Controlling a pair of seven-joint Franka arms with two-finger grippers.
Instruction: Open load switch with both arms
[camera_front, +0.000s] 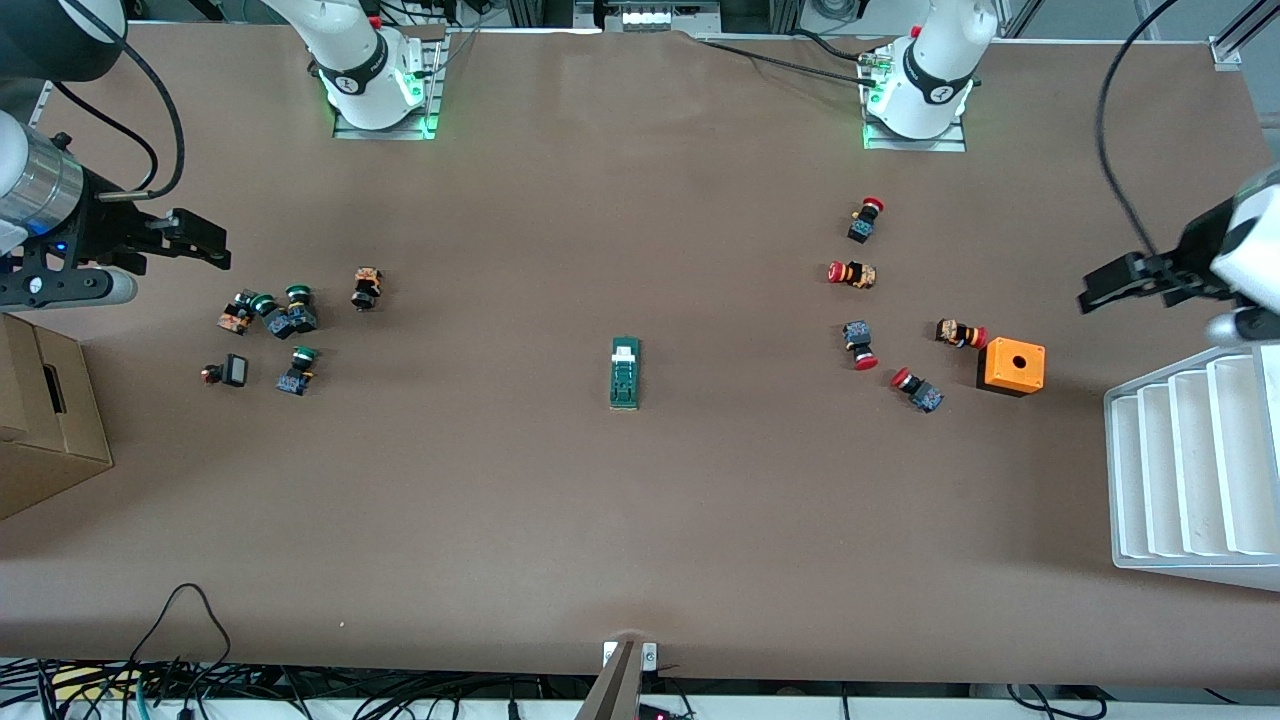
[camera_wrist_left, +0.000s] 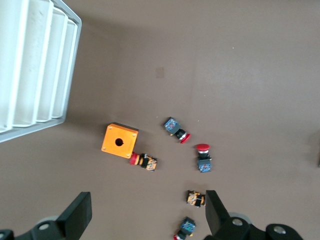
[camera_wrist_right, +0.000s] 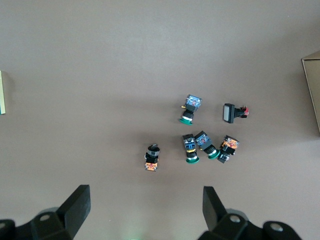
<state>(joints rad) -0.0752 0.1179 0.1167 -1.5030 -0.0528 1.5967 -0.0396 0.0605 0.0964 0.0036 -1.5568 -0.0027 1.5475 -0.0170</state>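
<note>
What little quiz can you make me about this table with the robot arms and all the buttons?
1. True or false: the small dark-green load switch lies alone mid-table.
2. Which colour caps have the push buttons beside the orange box with a hole? A green, B red, C yellow.
3. Fill in: the left gripper and right gripper both stand ____, holding nothing.

Key: 1 true; 2 B; 3 open.

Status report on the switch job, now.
Both end effectors open, left and right, at table ends. Load switch mid-table, untouched. Nothing in the way.
</note>
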